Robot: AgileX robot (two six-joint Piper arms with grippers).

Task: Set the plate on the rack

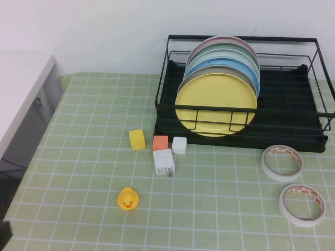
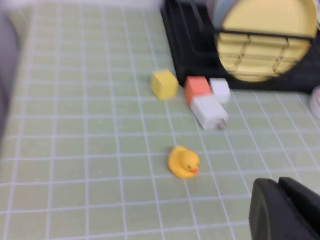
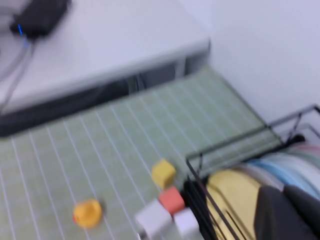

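The yellow plate (image 1: 216, 104) stands upright on its edge at the front of the black wire rack (image 1: 293, 112), leaning on a row of several other plates (image 1: 230, 57) in grey, blue, green and pink. It also shows in the left wrist view (image 2: 265, 30) and the right wrist view (image 3: 235, 197). Only a bit of one arm shows in the high view. My left gripper (image 2: 280, 184) is shut and empty, above the mat on the near side of the duck. My right gripper (image 3: 285, 192) is shut and empty, held high up.
On the green checked mat lie a yellow cube (image 1: 136, 139), an orange cube (image 1: 160, 143), a white cube (image 1: 179, 145), a white charger (image 1: 164, 161) and a rubber duck (image 1: 127, 198). Two tape rolls (image 1: 282, 162) (image 1: 301, 204) lie at the right. A white side table (image 1: 21, 89) stands at the left.
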